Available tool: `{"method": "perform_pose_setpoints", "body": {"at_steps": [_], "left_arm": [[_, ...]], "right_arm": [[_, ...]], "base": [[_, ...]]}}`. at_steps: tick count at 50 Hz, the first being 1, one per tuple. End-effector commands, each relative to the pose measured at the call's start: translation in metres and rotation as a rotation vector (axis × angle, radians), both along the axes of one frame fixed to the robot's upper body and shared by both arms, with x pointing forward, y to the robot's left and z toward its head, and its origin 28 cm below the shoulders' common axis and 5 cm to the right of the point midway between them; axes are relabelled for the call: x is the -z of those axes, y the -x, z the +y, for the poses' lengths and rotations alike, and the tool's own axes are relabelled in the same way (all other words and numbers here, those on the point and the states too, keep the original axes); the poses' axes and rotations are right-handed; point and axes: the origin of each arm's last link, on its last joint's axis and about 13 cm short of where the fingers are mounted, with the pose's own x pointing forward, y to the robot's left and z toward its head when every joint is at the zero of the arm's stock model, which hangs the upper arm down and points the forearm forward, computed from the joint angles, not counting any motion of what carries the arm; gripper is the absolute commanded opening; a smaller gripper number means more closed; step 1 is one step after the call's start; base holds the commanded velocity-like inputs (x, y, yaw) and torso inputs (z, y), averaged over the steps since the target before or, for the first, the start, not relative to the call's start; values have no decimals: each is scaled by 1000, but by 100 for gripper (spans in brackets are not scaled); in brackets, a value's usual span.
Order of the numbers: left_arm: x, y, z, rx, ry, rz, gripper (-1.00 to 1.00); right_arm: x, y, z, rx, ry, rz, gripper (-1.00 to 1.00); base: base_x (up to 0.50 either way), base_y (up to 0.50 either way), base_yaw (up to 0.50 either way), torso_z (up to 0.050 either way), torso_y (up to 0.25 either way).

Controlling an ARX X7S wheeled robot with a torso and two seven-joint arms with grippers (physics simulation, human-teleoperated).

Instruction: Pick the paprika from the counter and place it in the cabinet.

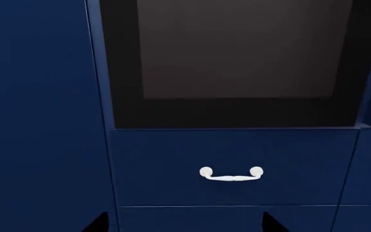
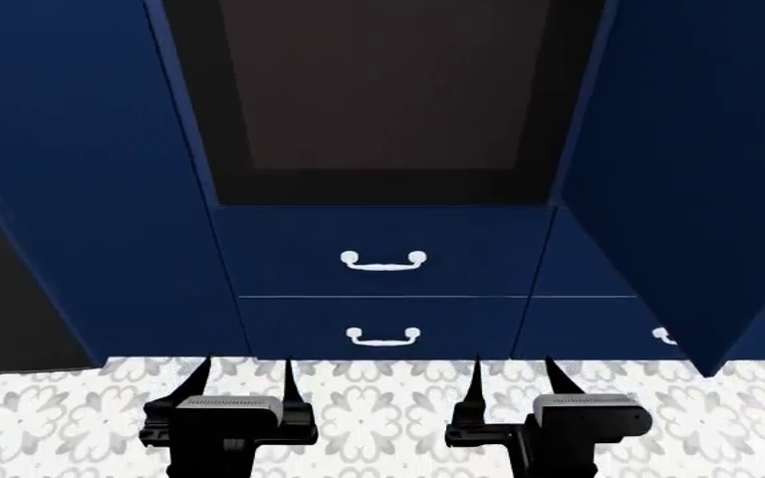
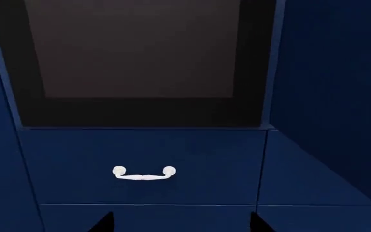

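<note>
Both grippers, left point(image 2: 247, 378) and right point(image 2: 516, 376), hang wide open and empty below the cabinet point(image 2: 382, 249) drawers, idle since no paprika or counter is in view.

Navy cabinet point(image 2: 91, 199) (white handles point(image 2: 382, 262)), grey-flowered white floor point(image 2: 382, 398).
</note>
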Motion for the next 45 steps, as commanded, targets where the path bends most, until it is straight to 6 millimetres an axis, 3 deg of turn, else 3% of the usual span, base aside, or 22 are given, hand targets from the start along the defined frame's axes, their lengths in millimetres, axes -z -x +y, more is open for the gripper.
{"method": "perform_pose_setpoints", "body": {"at_steps": [1,31,45], "left_arm": [[0,0,0,0,-1,1,100],[0,0,0,2,-1,0,100],[0,1,0,4,-1,-1,100]], "right_arm": [[0,0,0,0,2,0,100],[0,0,0,-4,1,-9,100],[-2,1,-2,-12,-4,-75,100]], "base": [[-500,0,0,0,0],[-495,0,0,0,0],[0,0,-38,0,0]]}}
